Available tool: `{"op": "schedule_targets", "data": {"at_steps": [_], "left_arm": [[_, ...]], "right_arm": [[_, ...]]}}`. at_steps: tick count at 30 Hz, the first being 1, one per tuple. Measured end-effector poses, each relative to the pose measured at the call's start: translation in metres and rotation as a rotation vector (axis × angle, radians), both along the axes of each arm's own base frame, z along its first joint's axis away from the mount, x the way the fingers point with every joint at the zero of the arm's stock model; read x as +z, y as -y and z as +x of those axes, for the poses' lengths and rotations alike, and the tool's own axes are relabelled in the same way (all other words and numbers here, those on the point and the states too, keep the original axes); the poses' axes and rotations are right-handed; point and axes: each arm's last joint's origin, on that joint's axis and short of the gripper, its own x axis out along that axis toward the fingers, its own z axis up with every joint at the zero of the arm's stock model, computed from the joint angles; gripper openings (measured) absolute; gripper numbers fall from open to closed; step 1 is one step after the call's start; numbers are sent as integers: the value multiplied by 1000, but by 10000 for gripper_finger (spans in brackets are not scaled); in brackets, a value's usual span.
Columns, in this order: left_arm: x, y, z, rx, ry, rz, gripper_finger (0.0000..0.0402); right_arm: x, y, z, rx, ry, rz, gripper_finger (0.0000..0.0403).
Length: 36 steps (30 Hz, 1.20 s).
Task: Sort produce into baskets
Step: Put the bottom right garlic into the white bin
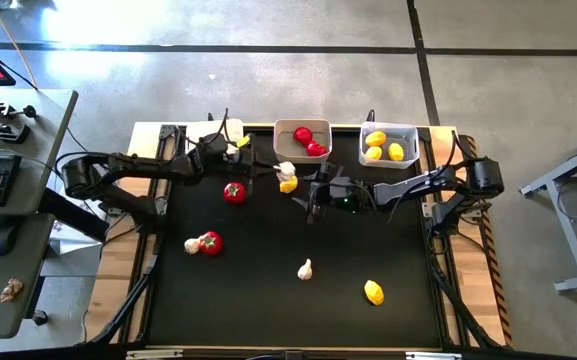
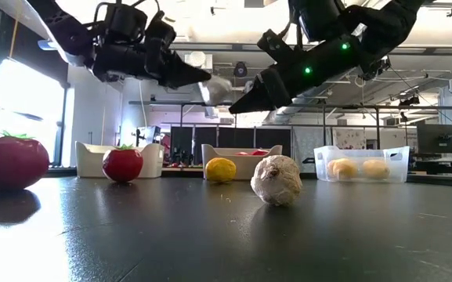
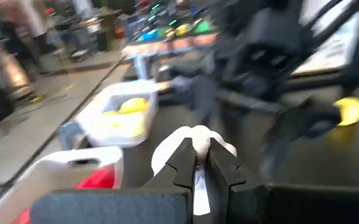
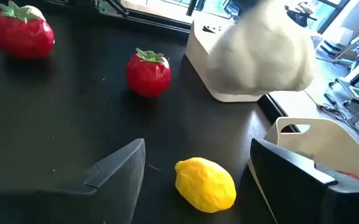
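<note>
Left gripper (image 3: 195,163) is pinched on a garlic bulb (image 3: 195,140) mostly hidden behind its fingers, while the right gripper (image 4: 195,165) hangs spread over a lemon (image 4: 205,183) near the desk's back edge.

The mat (image 1: 268,290) under both arms is showing as matt black, faintly grainy, catching a dull sheen in the low view. The tomatoes (image 4: 148,73) ahead of the right gripper (image 4: 198,165) are looking like glossy red plastic with ridged green tops. The lemon (image 4: 205,183) between its matt dark fingers is looking dimpled and satiny. The garlic (image 3: 195,140) at the left gripper's (image 3: 196,163) tips is looking smooth and off-white. The bins (image 1: 301,140) beyond are looking like smooth plastic, one (image 2: 360,163) translucent. The table edge (image 1: 118,260) is showing pale wood.
</note>
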Motion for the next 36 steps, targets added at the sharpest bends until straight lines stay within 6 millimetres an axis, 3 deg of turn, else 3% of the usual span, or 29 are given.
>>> {"op": "schedule_targets", "data": {"at_steps": [5, 13, 21, 28, 36], "left_arm": [[5, -12, -18, 171, -33, 42, 0], [18, -22, -65, 550, -24, 94, 0], [8, -45, -97, 856, -178, 64, 0], [-9, -64, -108, 957, -260, -9, 0], [-14, -77, -104, 969, -494, -147, 0]], "right_arm": [[0, 0, 0, 0, 1, 0, 282], [0, 7, 0, -32, 16, 36, 282], [-1, 11, 0, -45, 26, 67, 282], [0, 11, 0, -45, 34, 65, 282], [0, 11, 0, -45, 35, 66, 282]]}}
